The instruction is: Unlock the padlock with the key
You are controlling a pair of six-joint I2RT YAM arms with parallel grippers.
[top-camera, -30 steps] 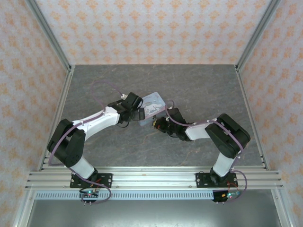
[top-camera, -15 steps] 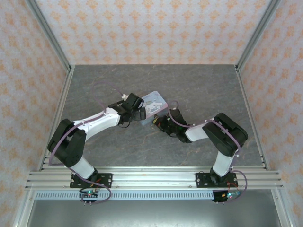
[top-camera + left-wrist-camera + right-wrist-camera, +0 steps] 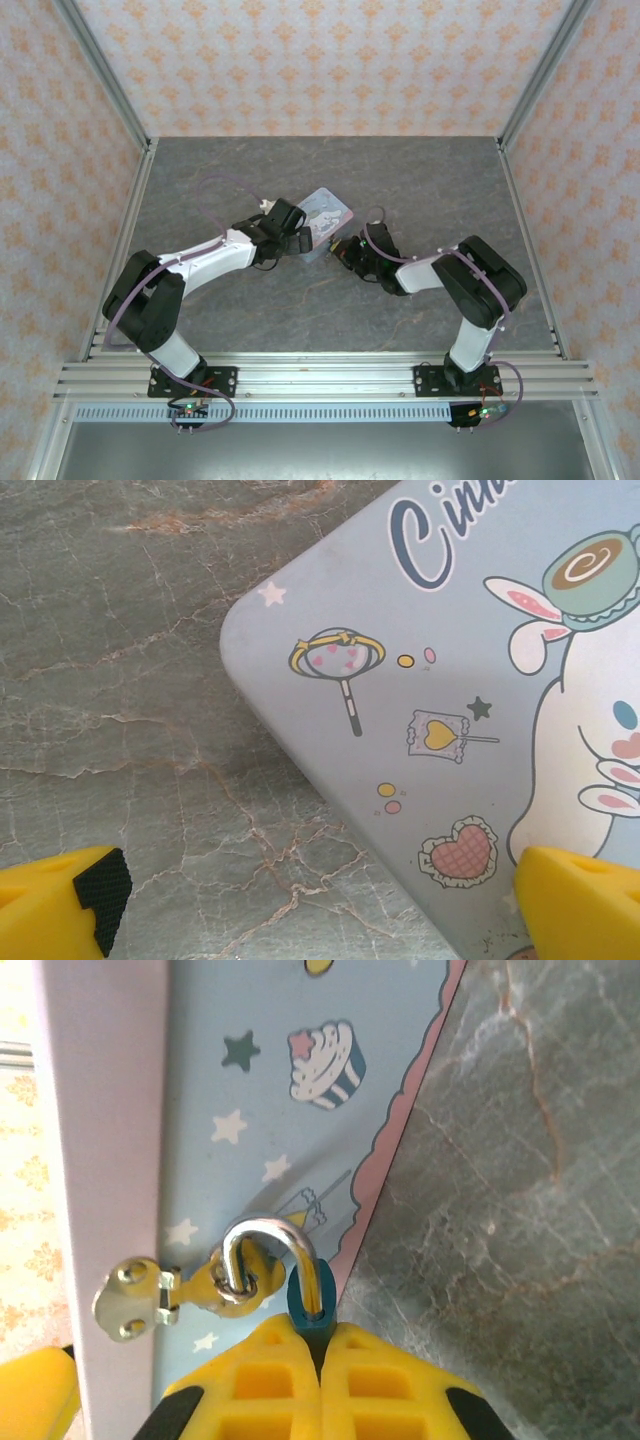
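Counter: your two arms reach out from the near edge over a grey, stone-veined counter [image 3: 430, 180], and both meet at one object near its middle.
Right hand: the right hand [image 3: 320, 1348] has its yellow fingers pressed together, clamped on the padlock [image 3: 304, 1312]. Only a sliver of the blue body shows between the tips.
Padlock place: it hangs at the tin's side wall, just right of the tin in the overhead view.
Padlock axis: its long axis runs in line with your right fingers. The shackle [image 3: 272, 1230] points away from the hand and hooks through the ring of the tin's metal hasp [image 3: 135, 1298].
Left hand: the left hand [image 3: 320, 910] has its fingers spread wide. One pad is over bare counter and the other is over the lid, so the tin's corner sits between them.
In the way: the pastel tin [image 3: 328, 212] lies flat between the two hands.
Writing: the lid reads "Cinn", cut off by the frame edge. Around it are a white rabbit-like character, a heart, stars and a cupcake.
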